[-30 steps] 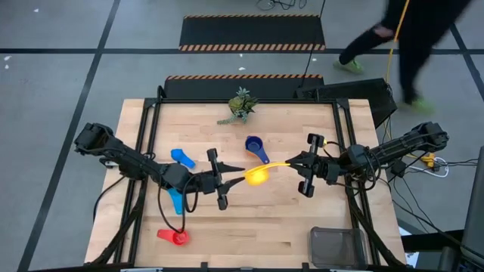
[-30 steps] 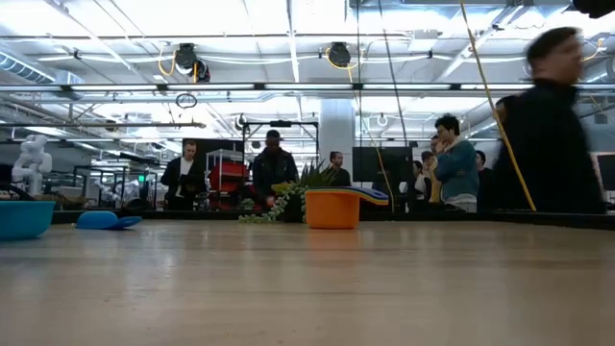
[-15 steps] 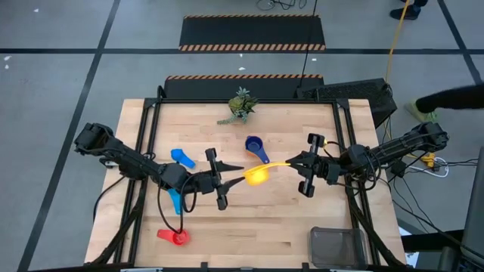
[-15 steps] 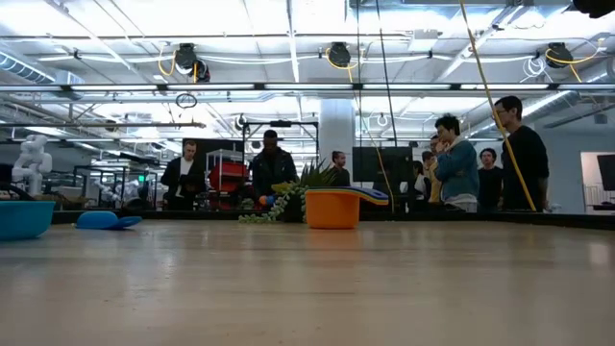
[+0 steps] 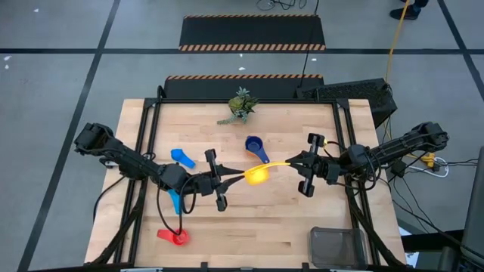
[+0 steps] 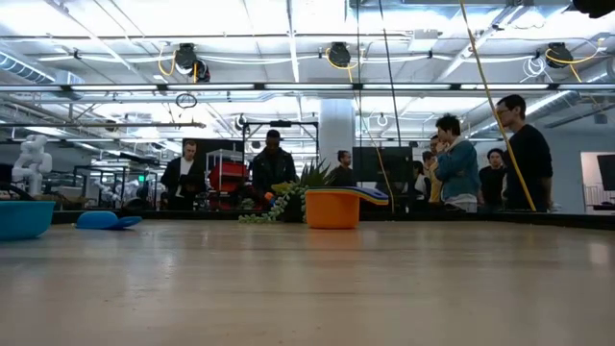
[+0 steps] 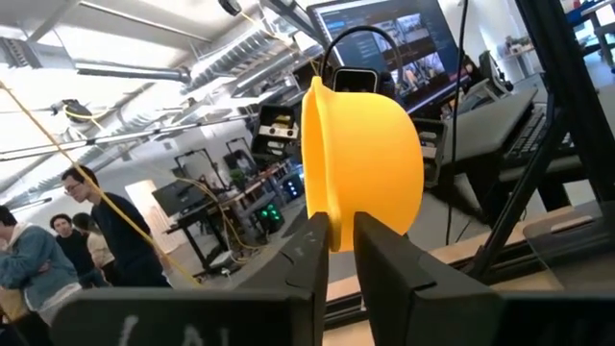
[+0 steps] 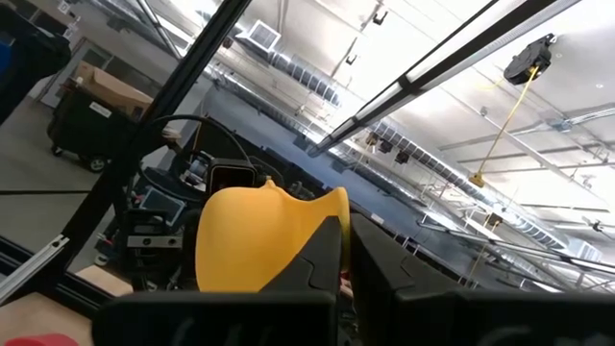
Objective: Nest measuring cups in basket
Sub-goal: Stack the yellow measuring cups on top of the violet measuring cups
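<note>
An orange measuring cup is sitting far back on the wooden worktop, in front of a green plant sprig. Light blue cups are lying at the left edge. People are standing in the room behind.

Light wooden table, plant sprig and dark blue cup beyond the left gripper, light blue cups, red cup, wire basket near the right gripper

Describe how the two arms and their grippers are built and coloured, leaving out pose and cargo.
Both arms are dark, slim and multi-jointed, with black cables looping alongside them. The left gripper and right gripper each end in two dark, flat, angular fingers mounted on a short crossbar. White handwritten markings can be made out on the left gripper.
</note>
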{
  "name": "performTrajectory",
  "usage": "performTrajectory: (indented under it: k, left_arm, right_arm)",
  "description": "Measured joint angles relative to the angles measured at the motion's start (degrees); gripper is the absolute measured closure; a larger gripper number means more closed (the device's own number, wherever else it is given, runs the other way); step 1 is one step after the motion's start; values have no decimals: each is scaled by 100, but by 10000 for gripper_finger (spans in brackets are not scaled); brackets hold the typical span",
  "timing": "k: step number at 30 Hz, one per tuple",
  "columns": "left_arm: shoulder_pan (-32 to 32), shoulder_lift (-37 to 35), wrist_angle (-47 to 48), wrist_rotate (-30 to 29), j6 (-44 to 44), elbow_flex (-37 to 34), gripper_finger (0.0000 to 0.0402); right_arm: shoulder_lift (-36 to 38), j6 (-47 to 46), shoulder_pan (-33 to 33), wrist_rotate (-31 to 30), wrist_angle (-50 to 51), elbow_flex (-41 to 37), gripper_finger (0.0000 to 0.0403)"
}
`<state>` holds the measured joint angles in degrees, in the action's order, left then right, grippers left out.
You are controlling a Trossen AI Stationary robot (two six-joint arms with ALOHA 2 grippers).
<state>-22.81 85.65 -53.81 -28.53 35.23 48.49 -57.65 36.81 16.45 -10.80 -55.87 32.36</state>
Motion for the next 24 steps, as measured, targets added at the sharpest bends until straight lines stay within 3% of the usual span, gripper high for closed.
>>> performTrajectory:
  k: [8,15,24]
  left_arm:
    - [0,0,-3,0,-122,0,322]
    - [0,-5,-25,-17,-78,0,389]
    - [-31,-11,110,-177,251,0,395]
  right_arm:
    - [0,-10,-2,-5,1,0,403]
    - [0,-14,0,-8,-5,0,403]
    - [7,-123,2,-272,135,4,397]
